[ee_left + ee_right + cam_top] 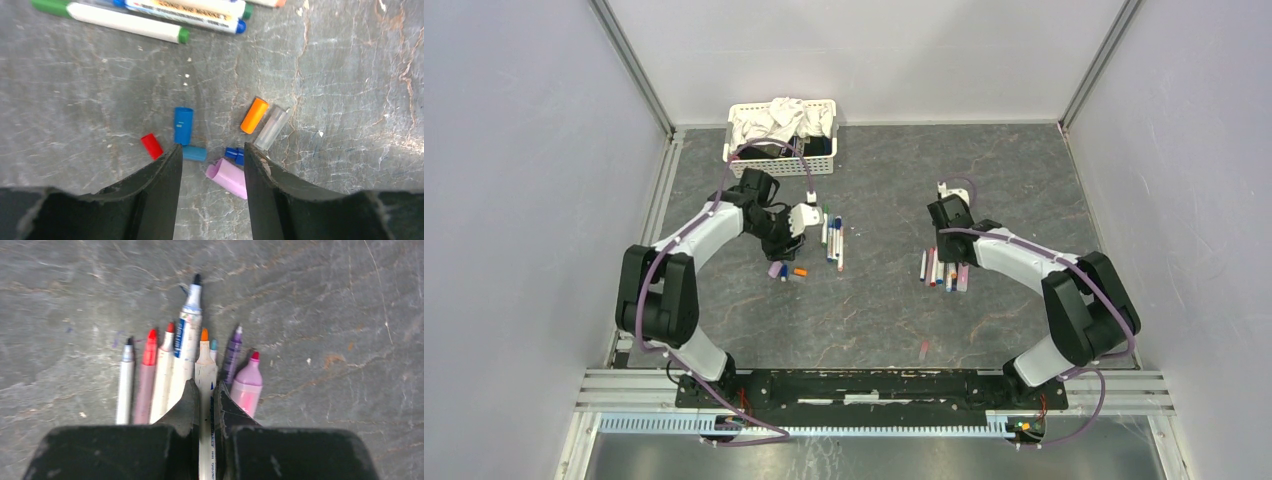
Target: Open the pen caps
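Several loose pen caps lie under my left gripper (212,150): red (151,146), blue (183,125), light blue (194,153), orange (254,115), clear (271,128), lilac (230,176). This gripper is open and empty, just above them; from the top it (786,245) hangs over the caps (776,270). Capped pens (125,22) lie beyond, also seen from the top (832,235). My right gripper (206,390) is shut on an orange-tipped uncapped pen (204,360) in a row of uncapped pens, beside a wide lilac-pink one (246,385). From the top, this gripper (946,245) is over that row (944,270).
A white basket (742,160) of cloths stands at the back left, behind the left arm. A small pink piece (924,349) lies alone on the grey table nearer the arm bases. White walls close in the table on three sides.
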